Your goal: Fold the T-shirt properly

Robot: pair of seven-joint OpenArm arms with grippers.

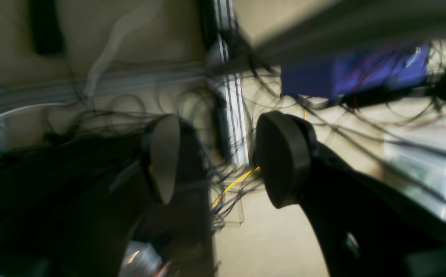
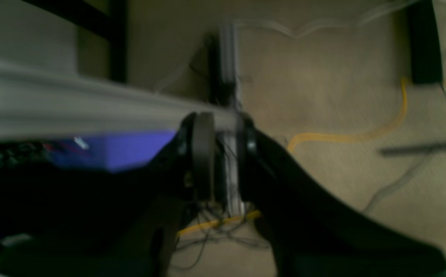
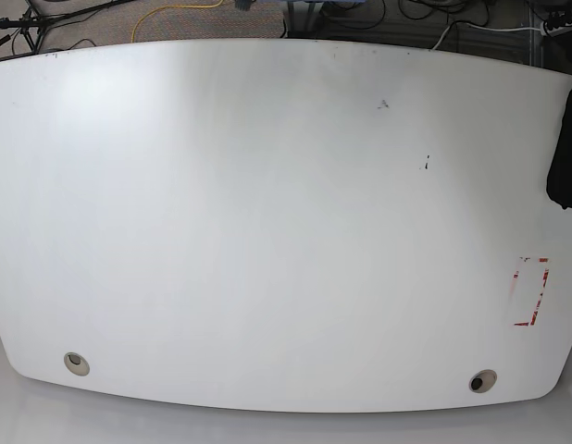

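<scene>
- T-shirt [image 3: 570, 148]: only a black strip shows in the base view, at the far right edge of the surface [image 3: 267, 213], cut off by the frame.
- Surface is white, with a red-marked rectangle [image 3: 529, 291] near its right side, two round holes [image 3: 76, 363] along the near edge, and a few small dark specks [image 3: 428, 164].
- No arm shows in the base view.
- Left gripper [image 1: 217, 159]: fingers [image 1: 284, 157] spread wide, nothing between them. Past the gap lie tan floor [image 1: 269, 238], a tangle of black cables [image 1: 223, 173] and a yellow cable [image 1: 232, 184].
- Left wrist view is blurred. A dark mass fills its lower left; cannot tell if that is cloth.
- Blue box [image 1: 346, 73] sits upper right in the left wrist view, under a grey edge.
- Right gripper [image 2: 225, 157]: fingers [image 2: 203, 154] close together with a narrow gap, no cloth seen between them. A metal post [image 2: 228, 54] and cables show through the gap.
- Right wrist view is heavily blurred. A grey band crosses its left half with a blue patch [image 2: 119, 150] below it; a yellow cable [image 2: 361, 134] lies on the floor to the right.
</scene>
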